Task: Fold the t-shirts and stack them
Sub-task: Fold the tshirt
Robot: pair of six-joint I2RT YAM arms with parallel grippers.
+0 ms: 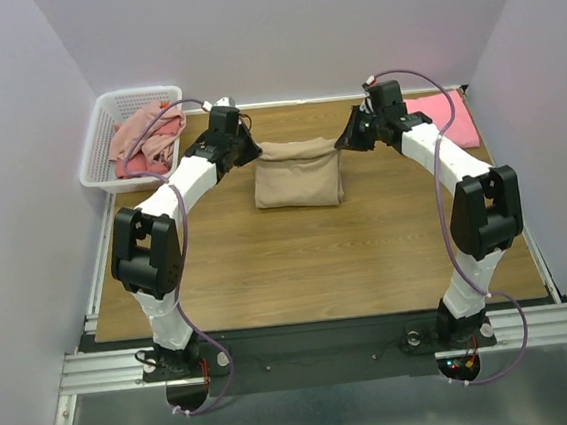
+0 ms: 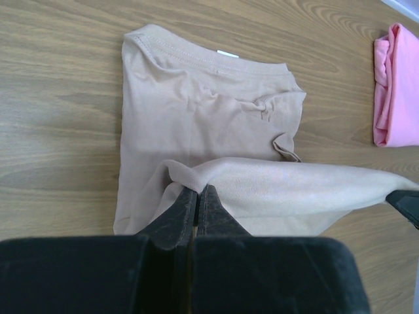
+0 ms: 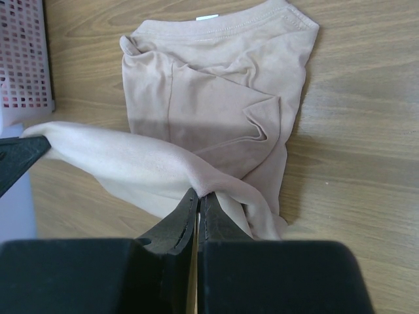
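Both pincers are closed tight on the large beige soft-cloth t-shirt (image 1: pixel 298 176). In the top view the left gripper (image 1: pixel 253 148) and the right gripper (image 1: pixel 343 142) hold its near edge lifted, at the far middle of the brown wooden table (image 1: pixel 318 259). A folded salmon-pink cloth shirt (image 1: pixel 447 116) lies far right. Crumpled dusty-pink and red shirts (image 1: pixel 146 137) sit in the white plastic lattice basket (image 1: pixel 95 150), far left.

In the left wrist view the jaws pinch a thin edge, and the cloth spans as a stretched band.

In the right wrist view the layer lying below is matte and wrinkled.

I judge both arms should carry the edge toward the far side at equal height and speed, so this limp cloth folds straight.
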